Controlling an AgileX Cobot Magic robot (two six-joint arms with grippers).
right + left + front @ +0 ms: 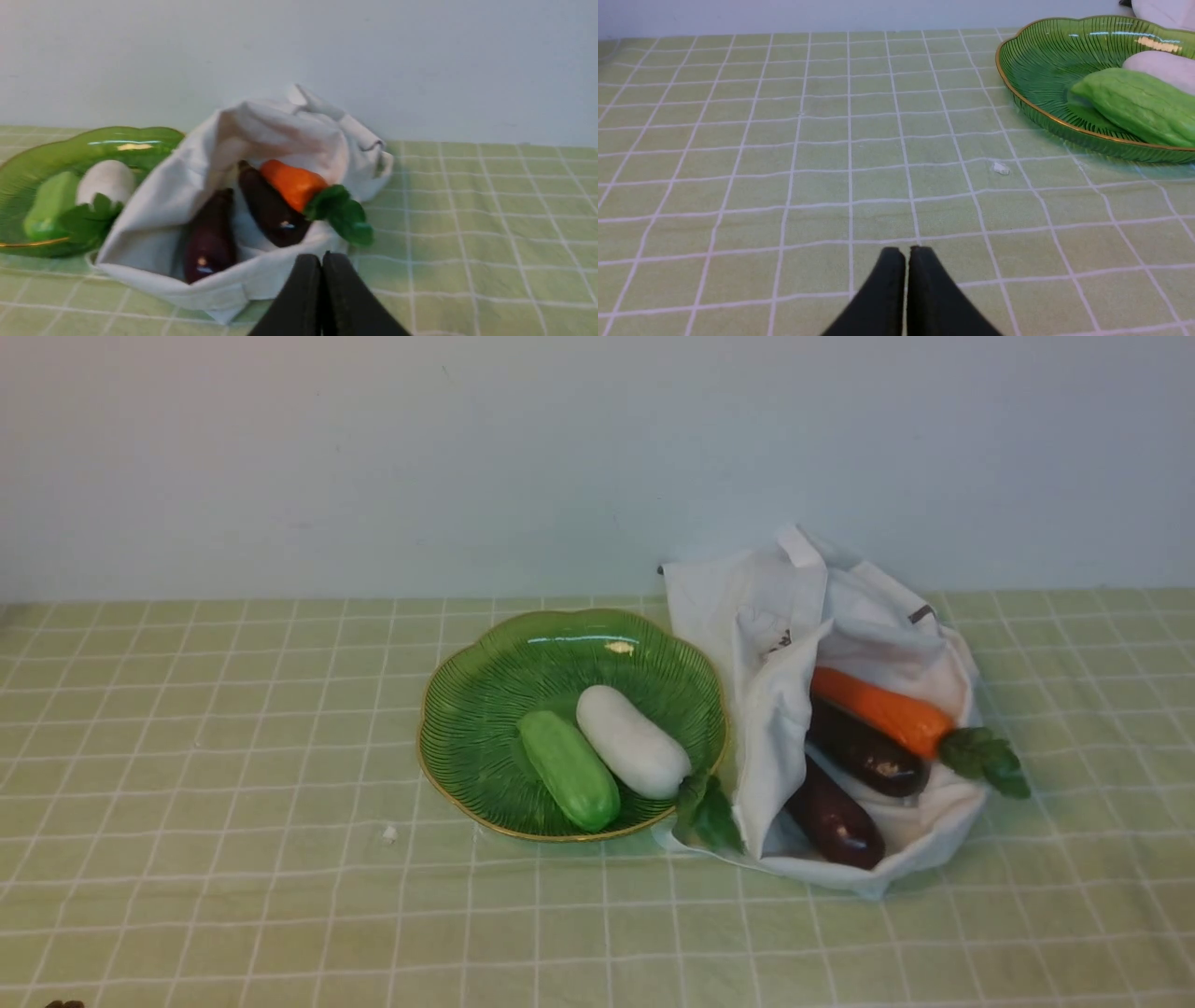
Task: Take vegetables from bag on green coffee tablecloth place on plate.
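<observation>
The green glass plate (pixel 467 709) holds the white radish (pixel 630 739) and a pale green gourd (pixel 568 769); the radish's leaves (pixel 707 814) hang over the rim. The white bag (pixel 766 644) lies right of the plate, open, with the orange carrot (pixel 878 707) and two dark purple eggplants (pixel 864 747) (pixel 834 819) inside. My left gripper (pixel 906 252) is shut and empty above bare tablecloth (pixel 784 140), left of the plate (pixel 1036 60). My right gripper (pixel 321 257) is shut and empty raised well in front of the bag (pixel 280 126). Neither gripper shows in the front view.
A small white crumb (pixel 389 834) lies on the cloth left of the plate's front. A plain pale wall (pixel 373 457) rises right behind the plate and bag. The checked cloth stretches to both sides and to the front.
</observation>
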